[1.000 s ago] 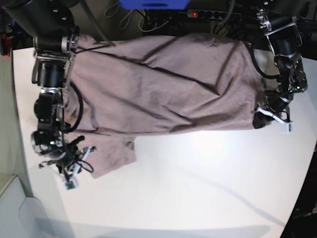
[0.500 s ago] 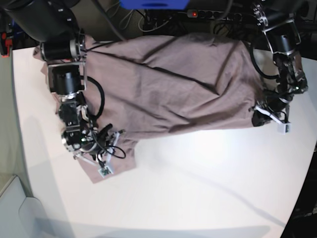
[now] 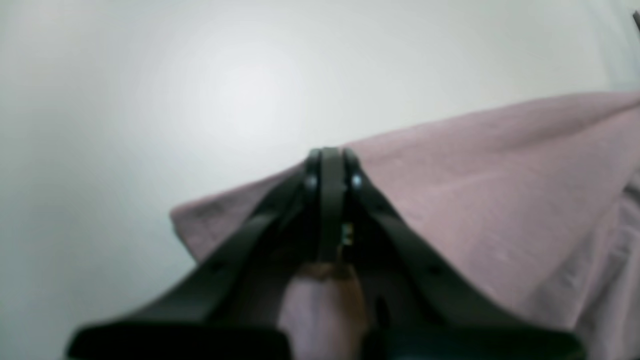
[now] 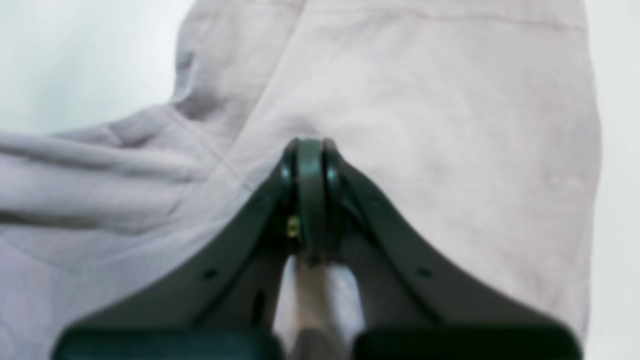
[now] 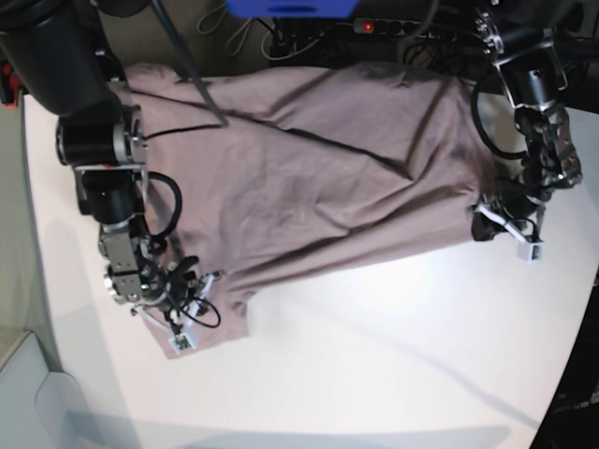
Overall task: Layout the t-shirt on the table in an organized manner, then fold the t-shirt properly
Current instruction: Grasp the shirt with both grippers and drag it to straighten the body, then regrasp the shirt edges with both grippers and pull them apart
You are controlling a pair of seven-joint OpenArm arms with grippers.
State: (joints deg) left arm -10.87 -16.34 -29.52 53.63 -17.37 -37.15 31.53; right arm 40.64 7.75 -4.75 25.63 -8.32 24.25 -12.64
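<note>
Here the right pincer [image 5: 178, 323], at the base view's left, is clamped on a sleeve of the t-shirt [image 5: 309, 168], which lies spread on the white worktop [image 5: 374, 355]; rightward, the left pincer [image 5: 487, 223] pinches its hem corner.

Clutter behind and beside the work surface

Along the top of the base view, a blue object [image 5: 292, 7] sits at the upper edge, cut off by the frame so its kind cannot be told. Just to its right lies a black power strip [image 5: 404, 26] with a small red light [image 5: 368, 26] glowing on it. Loose cables [image 5: 245, 34], some pale and some dark, trail over the dark floor around them. At the far left edge a small red item [image 5: 9, 82] shows, mostly hidden. In the lower left corner stands a pale grey-white surface [image 5: 26, 393] with a rounded corner.
</note>
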